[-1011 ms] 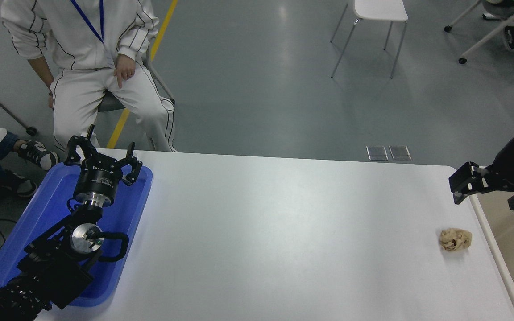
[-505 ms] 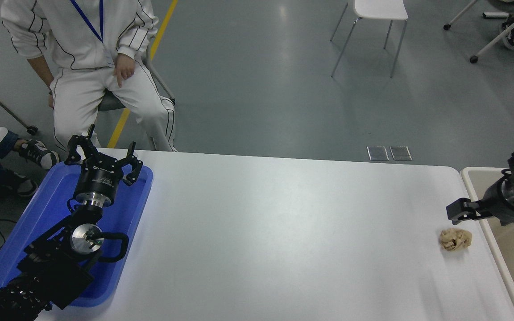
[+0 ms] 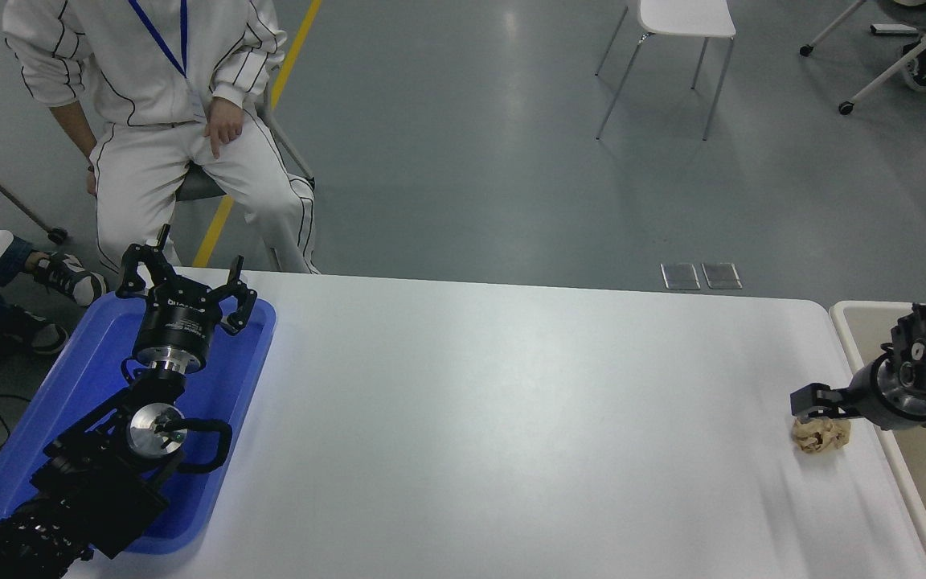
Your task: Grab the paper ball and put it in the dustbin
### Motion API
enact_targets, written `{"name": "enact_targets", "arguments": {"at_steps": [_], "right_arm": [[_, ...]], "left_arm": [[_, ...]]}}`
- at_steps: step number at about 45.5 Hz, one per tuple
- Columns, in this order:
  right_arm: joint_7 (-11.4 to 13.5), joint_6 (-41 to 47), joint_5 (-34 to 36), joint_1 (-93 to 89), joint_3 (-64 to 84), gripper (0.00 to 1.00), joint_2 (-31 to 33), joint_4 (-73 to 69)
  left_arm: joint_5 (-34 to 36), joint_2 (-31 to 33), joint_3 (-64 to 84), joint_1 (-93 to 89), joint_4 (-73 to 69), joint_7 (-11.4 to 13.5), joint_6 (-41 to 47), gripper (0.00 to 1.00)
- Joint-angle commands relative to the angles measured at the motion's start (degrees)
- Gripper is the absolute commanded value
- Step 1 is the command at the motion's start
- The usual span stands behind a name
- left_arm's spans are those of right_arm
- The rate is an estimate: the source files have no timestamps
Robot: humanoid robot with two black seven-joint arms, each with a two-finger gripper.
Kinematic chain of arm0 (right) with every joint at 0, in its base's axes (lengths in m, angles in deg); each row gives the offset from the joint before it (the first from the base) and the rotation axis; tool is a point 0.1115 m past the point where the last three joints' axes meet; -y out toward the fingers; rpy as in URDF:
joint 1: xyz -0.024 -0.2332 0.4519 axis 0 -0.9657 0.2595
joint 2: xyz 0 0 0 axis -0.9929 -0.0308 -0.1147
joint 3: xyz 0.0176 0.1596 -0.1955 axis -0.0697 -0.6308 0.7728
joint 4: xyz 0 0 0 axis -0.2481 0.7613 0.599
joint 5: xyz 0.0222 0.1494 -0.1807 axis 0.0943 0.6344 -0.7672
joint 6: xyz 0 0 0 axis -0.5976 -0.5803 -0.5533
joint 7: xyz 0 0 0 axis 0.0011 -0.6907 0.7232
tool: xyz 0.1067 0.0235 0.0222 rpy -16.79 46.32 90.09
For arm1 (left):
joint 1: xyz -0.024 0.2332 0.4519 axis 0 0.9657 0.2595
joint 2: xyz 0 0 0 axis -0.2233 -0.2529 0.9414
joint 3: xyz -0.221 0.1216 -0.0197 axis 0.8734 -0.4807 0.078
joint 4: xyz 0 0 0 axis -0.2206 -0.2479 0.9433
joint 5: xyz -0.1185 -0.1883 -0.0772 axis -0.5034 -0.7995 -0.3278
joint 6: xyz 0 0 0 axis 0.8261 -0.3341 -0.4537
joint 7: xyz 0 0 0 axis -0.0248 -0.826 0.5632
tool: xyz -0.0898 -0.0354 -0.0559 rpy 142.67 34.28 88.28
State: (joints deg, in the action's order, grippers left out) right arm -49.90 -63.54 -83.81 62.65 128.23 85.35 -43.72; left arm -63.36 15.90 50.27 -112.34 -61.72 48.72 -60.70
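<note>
Right pincer (image 3: pixel 815 404) reaches in from the right edge, low over the tabletop (image 3: pixel 511 418), with its black fingers (image 3: pixel 810 398) at the upper edge of the paper ball (image 3: pixel 821 434). Whether those fingers are spread or together cannot be told from this angle, and nothing shows them gripping the paper; they overlap only its top rim.

Directly under and just in front of the pincer, the paper ball lies on the white surface: a small tan-beige wad, wrinkled and lumpy, with dark creases folding into it and an uneven outline, close in bulk to the pincer's own tip.

Behind the pincer, to its right, stands the dustbin (image 3: pixel 857 322), its pale rounded rim running along the tabletop's right end and its beige-cream inside showing beyond the arm's wrist. The ball sits just beside that rim, outside the bin.

Far off to the pincer's left, across the bare white stretch, the left pincer (image 3: pixel 186 287) rests over a shallow blue tray (image 3: pixel 45 402) at the tabletop's other end, its fingers spread wide with nothing between them.

Beyond that corner a person in a white striped tracksuit (image 3: pixel 174 121) sits on a chair, one hand (image 3: pixel 223 129) resting on a thigh. A white chair (image 3: pixel 684 32) stands on the grey floor further back.
</note>
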Motion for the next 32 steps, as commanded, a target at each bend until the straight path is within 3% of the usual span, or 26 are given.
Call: {"name": "enact_targets", "arguments": {"at_steps": [1, 32], "right_arm": [[0.04, -2.12, 0.32, -6.45, -3.86, 1.0, -2.98, 7.99], [0.3, -9.78, 0.67, -12.17, -3.94, 1.0, -5.44, 11.69]], "left_arm": [[0.0, 0.0, 0.0, 0.0, 0.0, 0.0, -0.07, 1.0], [0.0, 0.0, 0.0, 0.0, 0.0, 0.09, -0.07, 1.0]]}}
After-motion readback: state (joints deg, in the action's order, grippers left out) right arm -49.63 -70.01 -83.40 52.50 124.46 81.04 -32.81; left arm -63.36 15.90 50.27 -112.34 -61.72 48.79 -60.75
